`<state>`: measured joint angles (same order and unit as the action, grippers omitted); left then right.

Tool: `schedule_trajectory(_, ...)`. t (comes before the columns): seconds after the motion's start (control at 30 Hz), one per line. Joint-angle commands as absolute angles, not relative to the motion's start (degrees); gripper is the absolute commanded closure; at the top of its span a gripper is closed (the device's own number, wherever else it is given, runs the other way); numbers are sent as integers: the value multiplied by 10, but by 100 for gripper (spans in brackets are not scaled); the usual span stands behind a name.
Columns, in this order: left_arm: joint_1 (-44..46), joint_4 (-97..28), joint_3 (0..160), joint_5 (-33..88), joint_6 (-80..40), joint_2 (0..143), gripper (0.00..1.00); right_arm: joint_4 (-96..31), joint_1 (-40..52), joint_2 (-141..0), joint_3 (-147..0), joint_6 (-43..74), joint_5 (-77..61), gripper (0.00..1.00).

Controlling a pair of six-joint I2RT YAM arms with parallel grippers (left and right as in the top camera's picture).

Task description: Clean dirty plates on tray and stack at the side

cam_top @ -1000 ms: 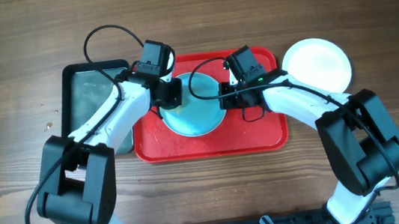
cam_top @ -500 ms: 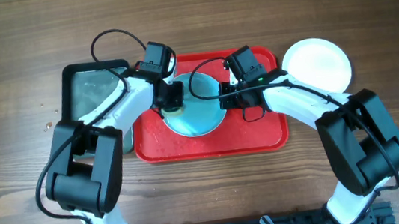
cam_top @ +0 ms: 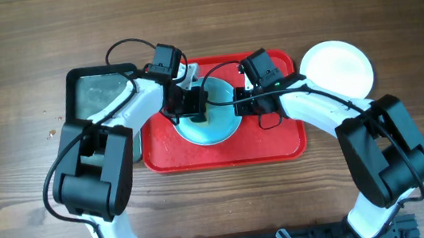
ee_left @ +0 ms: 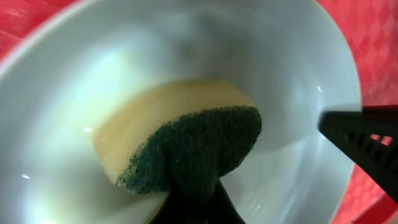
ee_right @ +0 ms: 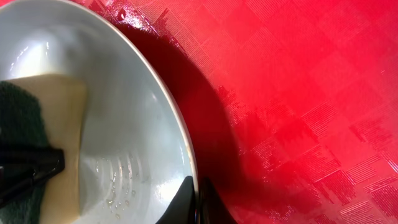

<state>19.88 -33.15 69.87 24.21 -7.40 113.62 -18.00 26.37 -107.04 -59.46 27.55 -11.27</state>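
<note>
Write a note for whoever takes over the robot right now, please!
Left gripper: shut on the sponge, which lies against the turquoise plate.
Right gripper: shut on that plate's rim.
Turquoise plate is on the red tray; white plate is on the table, right of the tray.
Done: white plate set aside, it seems.
Left: finish scrubbing, then stack turquoise on white.

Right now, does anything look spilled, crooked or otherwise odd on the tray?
Nothing stands out. The left gripper holds a sponge in the turquoise plate on the tray, the right gripper pinches its rim, and only a few droplets lie inside.
</note>
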Motion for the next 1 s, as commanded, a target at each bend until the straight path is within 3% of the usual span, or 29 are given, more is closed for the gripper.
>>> schedule_trajectory(0.0,210,-368,722,276,-73,1150,96,-176,268,-1078,-600,265,-124,95)
schedule_trajectory(0.1,196,-404,786,256,-73,1095,96,-176,268,-1078,-600,255,-124,95)
schedule_trajectory(0.3,182,-484,805,61,-73,1047,96,-175,268,-1078,-600,255,-124,94)
schedule_trajectory(0.67,183,-375,685,88,-80,1078,96,-174,268,-1078,-600,255,-124,94)
schedule_trajectory(0.97,222,-407,685,126,-114,1145,96,-174,268,-1078,-600,255,-124,94)
